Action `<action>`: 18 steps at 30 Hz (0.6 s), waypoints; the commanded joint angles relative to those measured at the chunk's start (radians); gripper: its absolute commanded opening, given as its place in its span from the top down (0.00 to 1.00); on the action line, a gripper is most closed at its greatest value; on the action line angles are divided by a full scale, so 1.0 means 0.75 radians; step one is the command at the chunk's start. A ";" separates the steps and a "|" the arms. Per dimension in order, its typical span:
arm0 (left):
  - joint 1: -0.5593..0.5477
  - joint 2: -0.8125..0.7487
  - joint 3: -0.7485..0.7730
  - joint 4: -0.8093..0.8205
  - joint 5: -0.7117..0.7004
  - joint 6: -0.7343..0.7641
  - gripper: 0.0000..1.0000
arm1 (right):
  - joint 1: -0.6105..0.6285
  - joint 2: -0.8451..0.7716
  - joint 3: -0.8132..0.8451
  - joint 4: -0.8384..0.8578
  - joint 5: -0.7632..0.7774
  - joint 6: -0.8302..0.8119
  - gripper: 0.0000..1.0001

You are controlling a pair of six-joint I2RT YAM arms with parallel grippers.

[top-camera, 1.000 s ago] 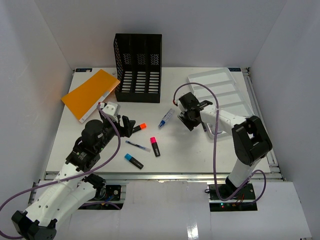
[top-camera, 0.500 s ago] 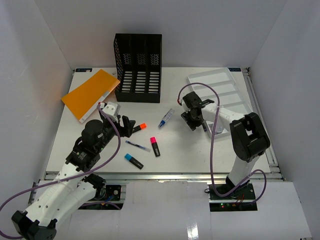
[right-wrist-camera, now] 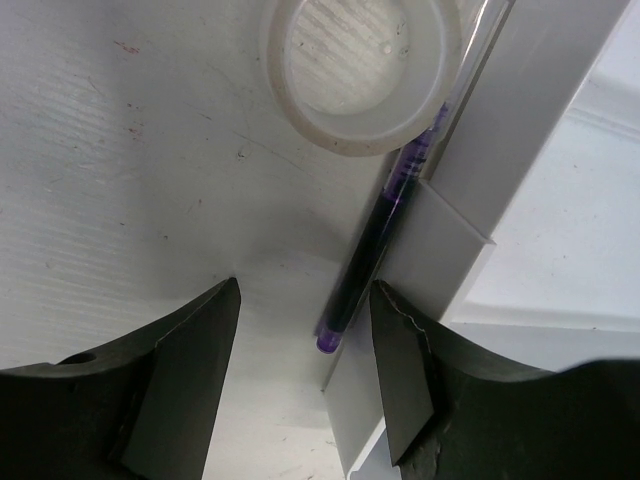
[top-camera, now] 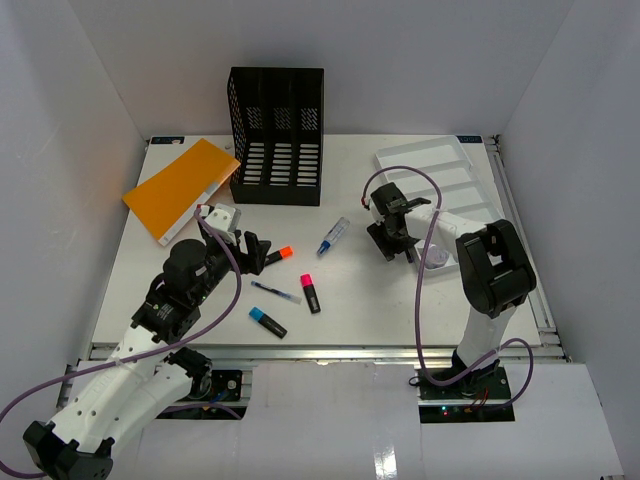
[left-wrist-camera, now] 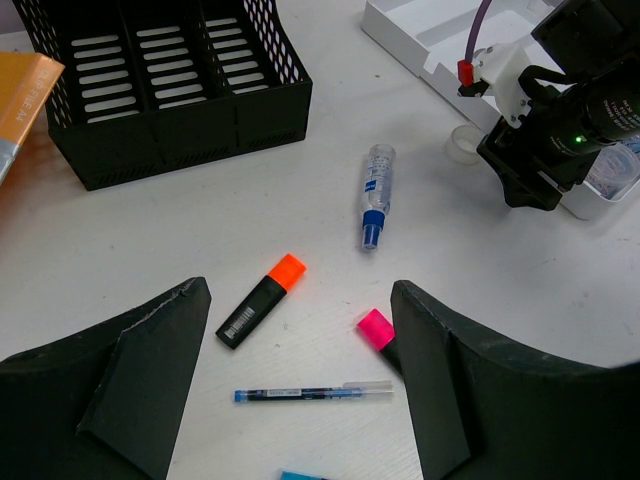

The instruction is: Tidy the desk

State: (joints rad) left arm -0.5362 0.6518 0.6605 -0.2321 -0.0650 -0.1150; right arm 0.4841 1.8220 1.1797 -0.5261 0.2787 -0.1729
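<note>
Seen from above, the black mesh file holder (top-camera: 277, 135) blocks the upper centre of the desk (top-camera: 380, 310). An orange notebook (top-camera: 182, 188) fills the upper left and a white compartment tray (top-camera: 430, 160) the upper right. Highlighters (top-camera: 311, 293) and a thin pen (top-camera: 275, 292) litter the middle, while the lower right lies bare. On the right wrist view, the right gripper (right-wrist-camera: 305, 310) straddles a purple pen (right-wrist-camera: 375, 250) pressed against the tray wall, with a white ring (right-wrist-camera: 360, 70) touching it above.

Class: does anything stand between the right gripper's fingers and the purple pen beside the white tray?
Nothing visible: the near end of the purple pen sits between the open fingers of the right gripper. But the pen lies against the white tray wall, which may crowd one finger, and a white ring sits by its far part.
</note>
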 commanded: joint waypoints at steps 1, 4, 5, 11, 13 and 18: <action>0.003 -0.006 -0.013 0.021 -0.003 0.009 0.16 | -0.033 0.030 0.007 -0.007 0.024 0.018 0.38; 0.003 -0.004 -0.013 0.021 -0.002 0.010 0.16 | -0.035 0.045 0.012 -0.013 -0.003 0.023 0.39; 0.003 -0.004 -0.014 0.021 -0.002 0.009 0.16 | -0.037 0.051 0.012 -0.014 -0.010 0.025 0.39; 0.003 -0.002 -0.016 0.023 -0.001 0.010 0.16 | -0.065 0.074 0.033 -0.045 -0.131 0.053 0.39; 0.003 -0.002 -0.016 0.023 -0.003 0.010 0.16 | -0.073 0.077 0.048 -0.064 -0.197 0.060 0.39; 0.003 -0.001 -0.015 0.023 0.001 0.009 0.16 | -0.079 0.070 0.058 -0.075 -0.214 0.070 0.40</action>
State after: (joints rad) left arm -0.5362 0.6533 0.6605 -0.2317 -0.0649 -0.1127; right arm 0.4380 1.8459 1.2146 -0.5427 0.1596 -0.1417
